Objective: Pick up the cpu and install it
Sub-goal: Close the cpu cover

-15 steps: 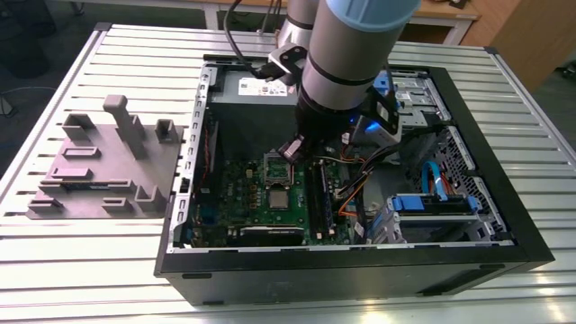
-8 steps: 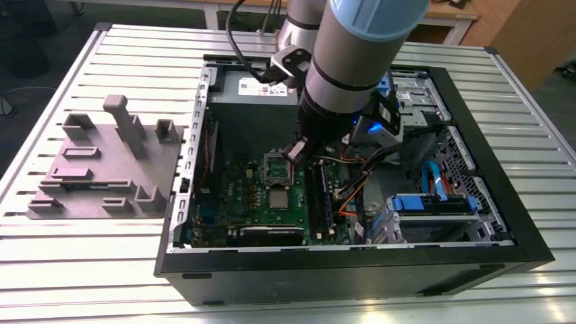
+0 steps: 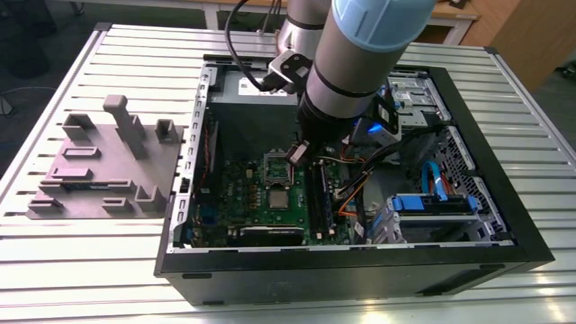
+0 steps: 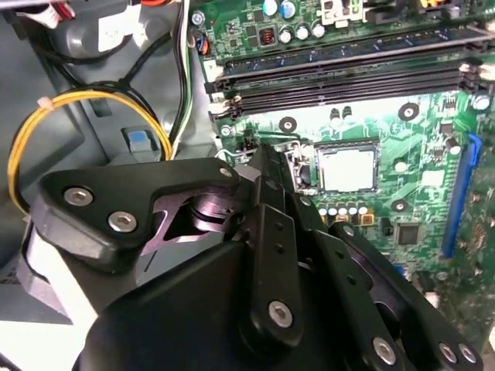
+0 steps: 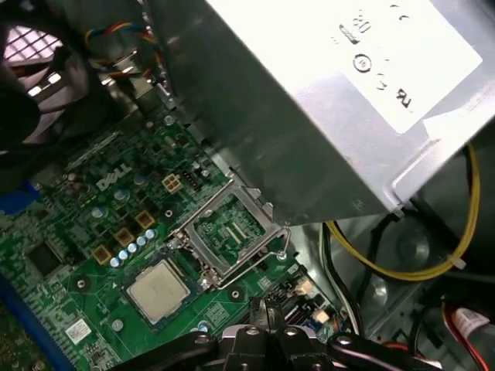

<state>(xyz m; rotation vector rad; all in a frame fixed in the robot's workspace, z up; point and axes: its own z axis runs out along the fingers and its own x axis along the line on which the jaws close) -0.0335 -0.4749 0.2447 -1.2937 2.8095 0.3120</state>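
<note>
Silver-topped cpu (image 5: 158, 290) lies flat on the motherboard (image 5: 69, 232), light, fragile, best edge-gripped; the gripper (image 3: 298, 152) is shut.

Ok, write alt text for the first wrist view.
The cpu lies flat on the green motherboard beside the open socket frame. A large grey box with a white label looms above, and the dark gripper sits at the frame's edge.

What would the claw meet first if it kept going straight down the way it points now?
Probably the green motherboard, beside the open socket frame. The claw hangs above that frame, while the cpu lies a little further along the board. Depth is hard to judge, so it might clip the frame's raised edge first.
</note>
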